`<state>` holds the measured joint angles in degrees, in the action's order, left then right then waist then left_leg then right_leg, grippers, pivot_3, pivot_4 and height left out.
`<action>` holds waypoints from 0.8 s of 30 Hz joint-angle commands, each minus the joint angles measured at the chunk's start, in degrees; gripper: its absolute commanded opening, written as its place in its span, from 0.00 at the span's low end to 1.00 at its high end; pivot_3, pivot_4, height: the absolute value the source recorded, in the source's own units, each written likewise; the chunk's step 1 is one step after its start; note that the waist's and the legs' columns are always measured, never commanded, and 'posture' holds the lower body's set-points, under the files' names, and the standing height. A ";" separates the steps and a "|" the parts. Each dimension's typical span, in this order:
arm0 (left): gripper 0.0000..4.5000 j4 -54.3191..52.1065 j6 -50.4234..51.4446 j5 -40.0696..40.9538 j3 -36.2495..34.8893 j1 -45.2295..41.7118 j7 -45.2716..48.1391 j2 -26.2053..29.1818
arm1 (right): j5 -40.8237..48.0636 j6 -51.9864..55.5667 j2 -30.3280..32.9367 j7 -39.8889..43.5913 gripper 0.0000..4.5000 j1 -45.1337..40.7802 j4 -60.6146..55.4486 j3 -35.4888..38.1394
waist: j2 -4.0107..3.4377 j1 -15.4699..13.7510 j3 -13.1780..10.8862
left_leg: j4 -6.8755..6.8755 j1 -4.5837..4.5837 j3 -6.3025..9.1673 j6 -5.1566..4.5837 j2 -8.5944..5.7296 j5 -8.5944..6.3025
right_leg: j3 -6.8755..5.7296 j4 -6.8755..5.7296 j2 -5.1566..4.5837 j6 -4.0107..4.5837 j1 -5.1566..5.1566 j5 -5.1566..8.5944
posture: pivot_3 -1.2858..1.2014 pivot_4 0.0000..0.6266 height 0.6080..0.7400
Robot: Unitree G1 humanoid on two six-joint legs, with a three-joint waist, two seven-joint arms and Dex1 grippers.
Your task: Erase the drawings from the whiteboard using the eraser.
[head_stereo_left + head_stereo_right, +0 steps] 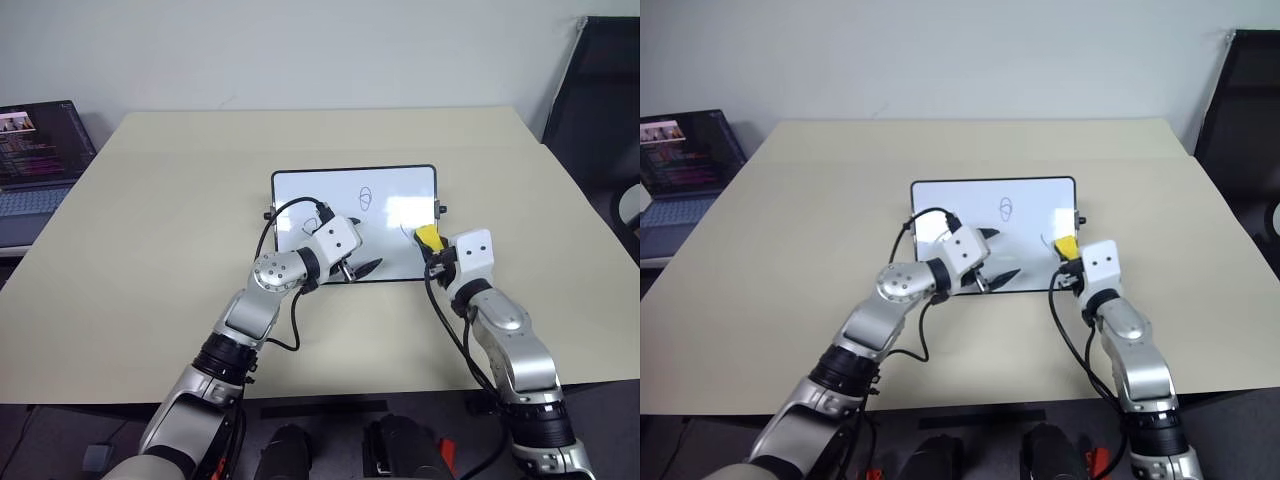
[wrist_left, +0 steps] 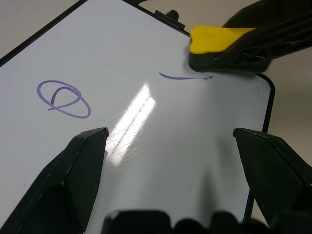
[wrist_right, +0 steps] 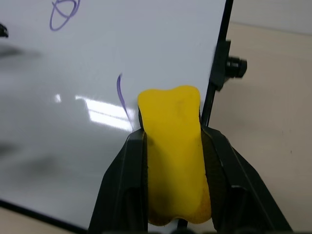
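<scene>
left gripper [image 1: 362,264]: held open and empty, fingers spread wide before the lower left part of the whiteboard [image 1: 390,185], which stands upright on the table [image 1: 150,250].
left drawing [image 1: 312,221]: partly hidden behind the left wrist; judged untouched.
middle drawing [image 2: 64,98]: an oval with a line through, intact near the top edge.
right drawing [image 2: 185,76]: only a thin curved stroke is seen; judged partly wiped.
eraser [image 3: 174,146]: pinched between the closed fingers of the right gripper [image 1: 432,243], set on the board by its right edge, touching the stroke's end.
progress: judged early; most marks are left.
</scene>
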<state>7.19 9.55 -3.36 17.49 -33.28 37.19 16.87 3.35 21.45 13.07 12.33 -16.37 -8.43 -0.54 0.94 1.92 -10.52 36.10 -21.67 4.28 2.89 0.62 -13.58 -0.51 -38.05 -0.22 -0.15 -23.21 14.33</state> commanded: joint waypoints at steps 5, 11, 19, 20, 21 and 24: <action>1.00 -2.04 -0.72 0.52 -1.05 -0.28 0.20 -0.17 | -0.58 -4.70 -0.67 0.50 0.25 -4.59 5.81 -0.75 | 0.00 -0.03 0.00 | -0.03 -0.05 0.00 0.00 0.01 0.00 | 0.03 0.06 0.00 0.00 -0.03 0.00 | 0.52 0.24 1.00; 1.00 -2.78 -0.45 0.36 -1.25 0.39 -0.27 0.01 | -0.76 -4.85 -1.13 1.21 0.25 -3.55 5.91 -2.73 | 0.00 0.02 0.00 | -0.02 0.03 -0.06 0.00 0.04 0.00 | 0.08 -0.04 0.02 0.00 -0.03 -0.01 | 0.52 0.24 1.00; 1.00 -2.94 -0.56 0.12 -1.52 0.53 -1.06 0.05 | -0.75 -5.50 -2.63 2.38 0.25 -2.05 4.49 -5.43 | 0.00 0.04 0.00 | -0.03 0.02 -0.07 0.00 0.05 0.00 | 0.08 -0.01 0.04 0.00 -0.03 -0.01 | 0.52 0.24 1.00; 1.00 -2.96 -0.58 0.10 -1.57 0.55 -1.10 0.11 | -0.80 -5.46 -2.85 2.48 0.25 -2.17 4.56 -5.67 | 0.00 0.03 0.00 | -0.02 0.02 -0.06 0.00 0.05 0.00 | 0.08 -0.02 0.04 0.00 -0.03 -0.01 | 0.52 0.24 1.00; 1.00 -2.98 -0.59 0.07 -1.60 0.58 -1.15 0.16 | -0.90 -5.38 -2.93 2.55 0.25 -2.32 4.79 -5.88 | 0.00 0.03 0.00 | -0.02 0.02 -0.06 0.00 0.05 0.00 | 0.07 -0.02 0.04 0.00 -0.03 -0.01 | 0.52 0.24 1.00; 1.00 -3.20 -0.43 0.03 -1.74 0.70 -1.28 0.30 | -1.49 -4.68 -2.38 2.77 0.25 -2.76 5.77 -6.19 | 0.00 -0.04 0.00 | -0.02 0.01 -0.06 0.00 0.04 0.00 | 0.07 0.00 0.04 0.00 -0.03 -0.01 | 0.52 0.24 1.00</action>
<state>6.92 9.60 -3.49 17.39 -32.33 36.60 16.92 2.74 15.73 10.31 14.84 -18.73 -3.18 -6.45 0.94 1.88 -10.52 36.08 -21.67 4.22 2.89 0.65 -13.58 -0.44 -38.03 -0.19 -0.15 -23.24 14.32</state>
